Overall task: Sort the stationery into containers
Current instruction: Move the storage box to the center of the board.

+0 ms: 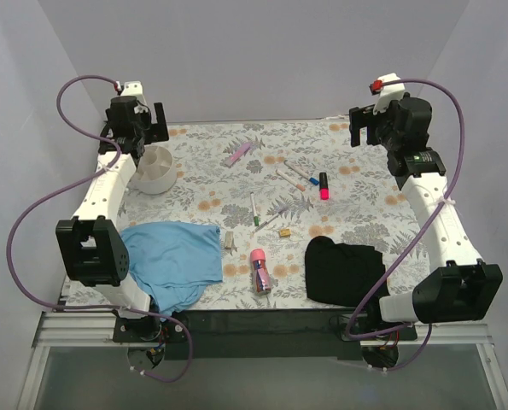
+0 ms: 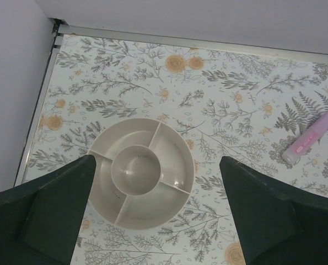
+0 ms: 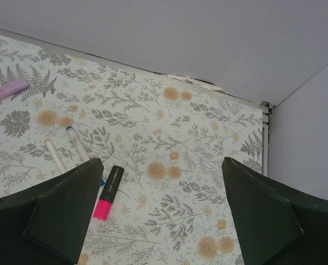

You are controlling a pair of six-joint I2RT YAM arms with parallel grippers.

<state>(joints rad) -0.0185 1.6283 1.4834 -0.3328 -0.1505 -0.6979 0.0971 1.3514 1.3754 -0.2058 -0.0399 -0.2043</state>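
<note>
The white round organiser [image 1: 155, 171] stands at the far left, empty, and shows in the left wrist view [image 2: 136, 171]. My left gripper [image 1: 147, 128] hangs open above it [image 2: 157, 160]. My right gripper [image 1: 363, 128] is open and empty at the far right [image 3: 162, 161]. A red-pink highlighter [image 1: 324, 186] lies below its left finger [image 3: 108, 192]. Two white pens [image 1: 292, 175] lie beside it [image 3: 56, 154]. A lilac highlighter [image 1: 238, 154] lies at mid-back [image 2: 310, 138]. A green-capped pen [image 1: 254, 209], a brass piece [image 1: 284, 231], a grey piece [image 1: 229, 242] and a stubby pink tube [image 1: 259, 269] lie mid-table.
A blue cloth [image 1: 172, 260] lies crumpled at the near left and a black cloth [image 1: 343, 269] at the near right. White walls close the back and both sides of the floral table cover [image 1: 364, 205].
</note>
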